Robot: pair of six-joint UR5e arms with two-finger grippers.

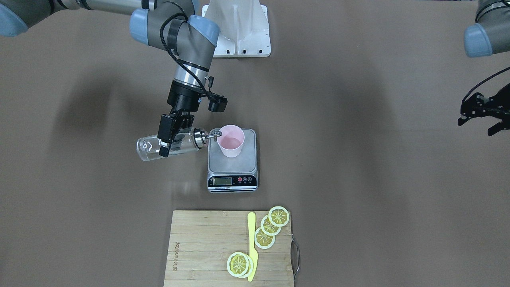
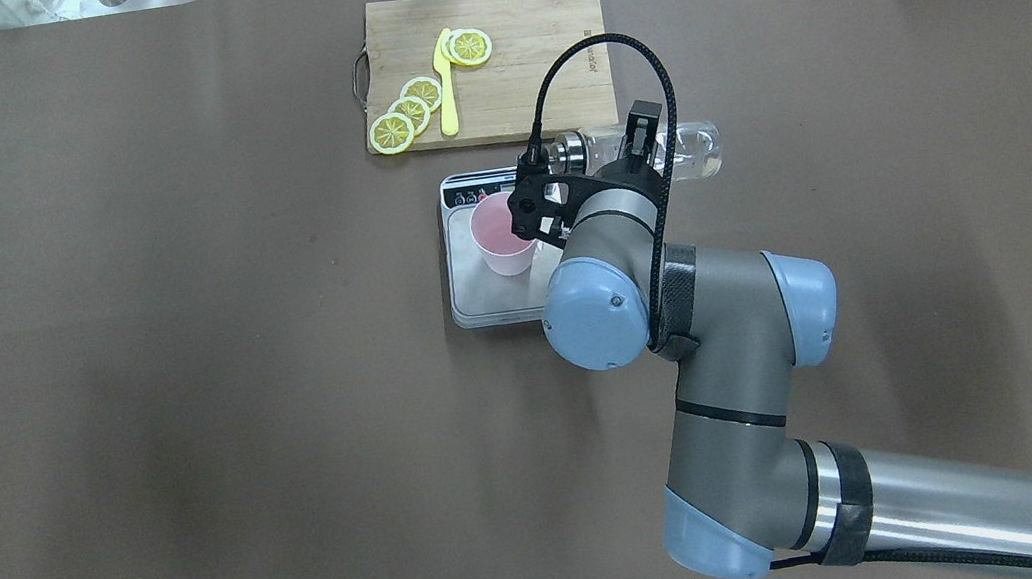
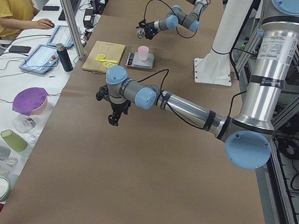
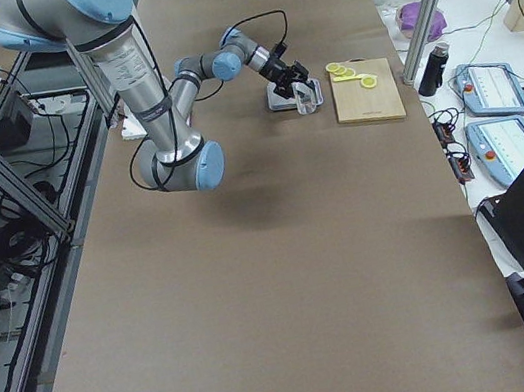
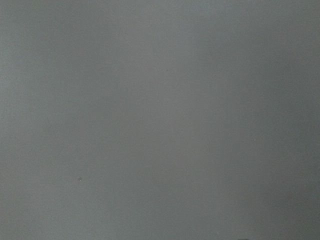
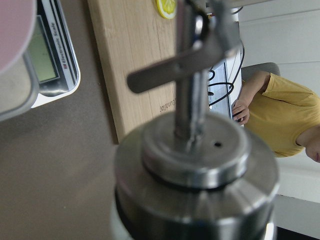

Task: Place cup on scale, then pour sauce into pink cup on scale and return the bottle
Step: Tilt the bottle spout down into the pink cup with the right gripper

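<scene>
In the front-facing view, the bottle [image 1: 186,140] is held by the right hand [image 1: 165,140], which is clenched around the middle of the glass body. The bottle is tipped almost flat above the counter [image 1: 358,159]. Its long axis runs from 9 to 3 o'clock, with the base at 9 and the metal spout at 3, just at the rim of the cup [image 1: 231,141]. The cup stands upright on the scale [image 1: 233,165], toward its 12 o'clock edge. The left hand [image 1: 477,126] is seen well apart at 3 o'clock, released and empty.

In the overhead view the spout is pointed to 9 o'clock, and the bottle is partly hidden by the right arm [image 2: 618,295].

In the right wrist view only the metal cap is seen close, and whether anything flows cannot be told.

The glass is judged stiff, smooth and breakable, so the mid-body grip is considered right. The cup is judged light and easily pushed by the spout.
</scene>
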